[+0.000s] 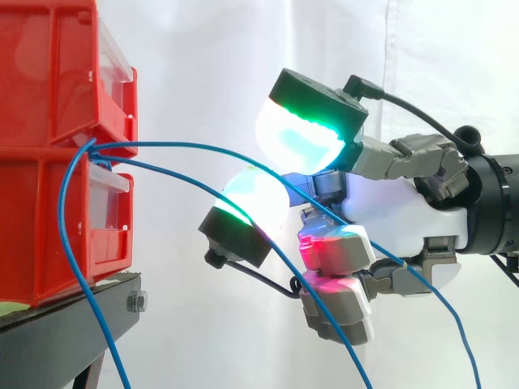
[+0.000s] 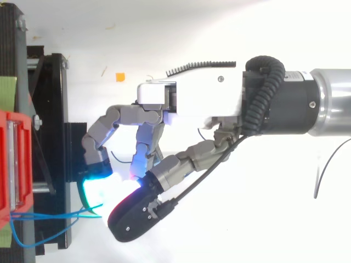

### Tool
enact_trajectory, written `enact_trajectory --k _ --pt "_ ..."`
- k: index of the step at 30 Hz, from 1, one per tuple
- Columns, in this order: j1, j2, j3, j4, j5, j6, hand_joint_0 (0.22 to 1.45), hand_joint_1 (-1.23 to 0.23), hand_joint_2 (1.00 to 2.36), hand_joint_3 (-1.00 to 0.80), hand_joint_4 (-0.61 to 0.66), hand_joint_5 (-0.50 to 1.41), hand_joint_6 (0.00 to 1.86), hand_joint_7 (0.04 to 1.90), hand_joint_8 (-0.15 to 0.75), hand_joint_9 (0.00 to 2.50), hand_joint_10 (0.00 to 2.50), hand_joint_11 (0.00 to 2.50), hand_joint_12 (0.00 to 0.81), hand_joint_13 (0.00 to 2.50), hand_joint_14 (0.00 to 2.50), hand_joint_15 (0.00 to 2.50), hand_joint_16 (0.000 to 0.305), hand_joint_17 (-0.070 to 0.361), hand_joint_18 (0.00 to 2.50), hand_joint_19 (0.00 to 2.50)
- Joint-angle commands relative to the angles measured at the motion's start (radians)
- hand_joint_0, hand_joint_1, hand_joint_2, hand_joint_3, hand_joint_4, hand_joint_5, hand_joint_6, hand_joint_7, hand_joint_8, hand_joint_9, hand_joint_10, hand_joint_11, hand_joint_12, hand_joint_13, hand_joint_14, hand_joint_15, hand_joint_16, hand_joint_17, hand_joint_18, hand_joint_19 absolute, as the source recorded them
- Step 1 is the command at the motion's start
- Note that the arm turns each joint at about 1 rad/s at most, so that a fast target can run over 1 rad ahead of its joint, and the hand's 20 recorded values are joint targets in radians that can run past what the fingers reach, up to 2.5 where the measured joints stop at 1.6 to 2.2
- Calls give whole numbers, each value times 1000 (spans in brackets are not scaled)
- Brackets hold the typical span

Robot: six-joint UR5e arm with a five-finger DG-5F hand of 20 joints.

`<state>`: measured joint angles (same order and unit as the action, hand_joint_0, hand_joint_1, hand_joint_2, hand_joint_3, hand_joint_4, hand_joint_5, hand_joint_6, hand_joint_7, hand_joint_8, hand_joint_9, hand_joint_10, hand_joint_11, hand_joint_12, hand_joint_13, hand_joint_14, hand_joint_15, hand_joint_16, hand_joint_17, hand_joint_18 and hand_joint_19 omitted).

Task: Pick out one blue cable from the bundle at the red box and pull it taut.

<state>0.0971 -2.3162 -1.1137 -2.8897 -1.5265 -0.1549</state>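
Note:
Several thin blue cables leave the gap between the stacked red bins (image 1: 49, 81) at the left. The upper blue cable (image 1: 186, 148) arcs right into my hand (image 1: 397, 211) and passes between two glowing green-white pads (image 1: 296, 142) that press close together round it. Behind them it trails down to the lower right. A second blue cable (image 1: 203, 194) runs down across the front of the lower pad, and a third hangs down beside the stand. From above, the hand (image 2: 164, 96) has its fingers curled, with the blue cable (image 2: 49, 216) running from the red bin (image 2: 11, 159) to the pads.
The bins rest on a black stand (image 1: 65, 324), also seen from above (image 2: 55, 109). A white curtain forms the backdrop. A small orange mark (image 2: 120, 77) lies on the white floor below, and a green strip (image 2: 6, 90) sits at the left edge.

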Motion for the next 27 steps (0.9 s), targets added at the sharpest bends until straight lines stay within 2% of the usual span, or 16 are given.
enact_trajectory --k 1,4,13,15,23,27 --pt "1 0 0 0 -1 0 581 -593 1004 -450 57 -135 862 953 316 1348 27 810 343 1241 26 814 49 110 1035 1025" --pt "0 0 0 0 -1 0 616 -649 1011 -368 49 -133 870 994 312 1349 26 814 334 1227 26 802 49 109 1023 1023" --pt "0 0 0 0 -3 0 611 -726 1022 -110 -13 -107 918 1039 329 1395 23 820 338 1235 23 768 53 118 1062 992" --pt "0 0 0 0 -1 0 622 -785 1023 -41 -34 -103 923 1061 331 1396 26 815 336 1231 23 757 54 121 1069 989" --pt "1 0 0 0 -3 14 637 -835 1022 38 -91 -95 928 1085 323 1421 25 802 336 1231 24 746 57 127 1091 975" --pt "0 0 0 -10 -4 40 642 -845 1021 65 -106 -86 921 1107 320 1426 24 807 342 1229 25 754 58 130 1101 974"
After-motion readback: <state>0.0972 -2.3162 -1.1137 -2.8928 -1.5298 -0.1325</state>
